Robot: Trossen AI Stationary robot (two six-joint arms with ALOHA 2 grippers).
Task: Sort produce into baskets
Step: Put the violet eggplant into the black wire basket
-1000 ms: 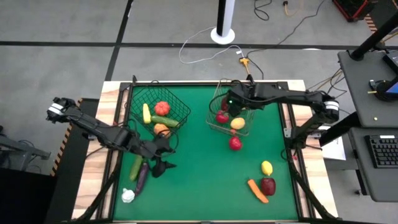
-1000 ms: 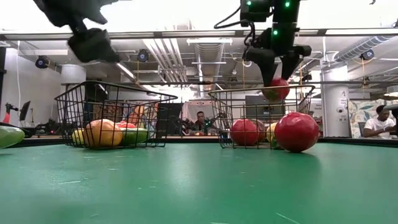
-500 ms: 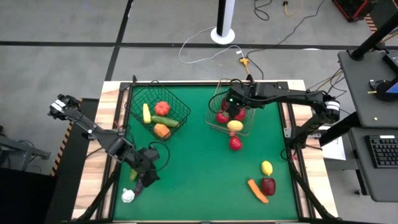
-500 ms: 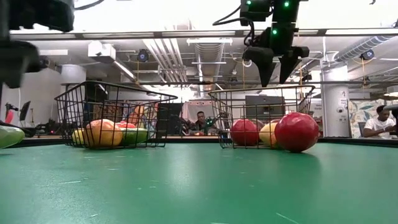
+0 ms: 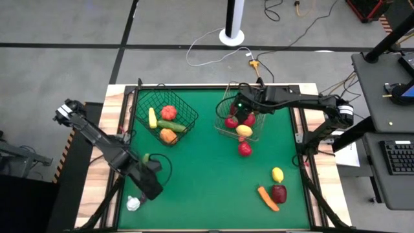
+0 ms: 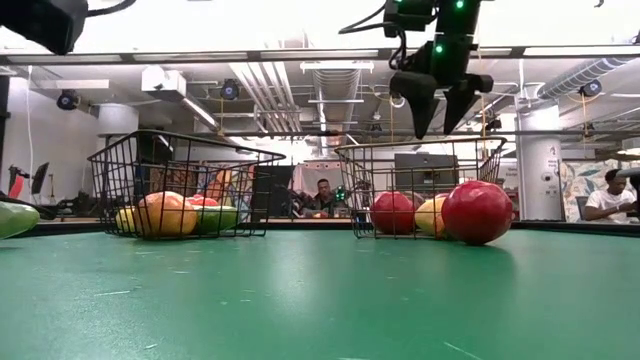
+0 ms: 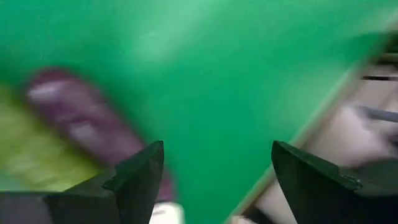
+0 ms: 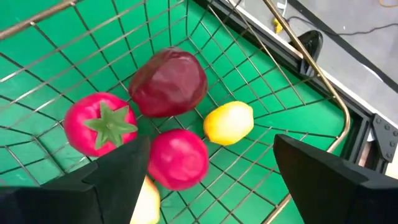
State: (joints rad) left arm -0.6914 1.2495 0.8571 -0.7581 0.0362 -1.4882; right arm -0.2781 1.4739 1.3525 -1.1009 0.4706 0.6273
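Note:
My left gripper (image 5: 150,188) (image 7: 217,149) hangs open and empty at the table's near left, just above a purple eggplant (image 7: 81,124) that lies beside a green vegetable (image 7: 25,155). My right gripper (image 5: 240,114) (image 6: 440,100) (image 8: 210,146) is open and empty above the pale wire basket (image 5: 220,133). In that basket lie a tomato (image 8: 102,127), a dark red fruit (image 8: 169,84), a red fruit (image 8: 177,158) and a yellow lemon (image 8: 229,122). The dark wire basket (image 5: 145,97) holds red, yellow, green and orange pieces.
A red apple (image 5: 244,149) lies on the green mat just in front of the pale basket. A lemon (image 5: 277,174), a dark red apple (image 5: 279,193) and a carrot (image 5: 267,199) lie at the near right. A white garlic (image 5: 133,204) lies at the near left corner.
My right gripper has opened above the pale basket and let go of a red fruit, which has dropped in among the others. My left gripper has swung from in front of the dark basket toward the table's near left, down over the eggplant.

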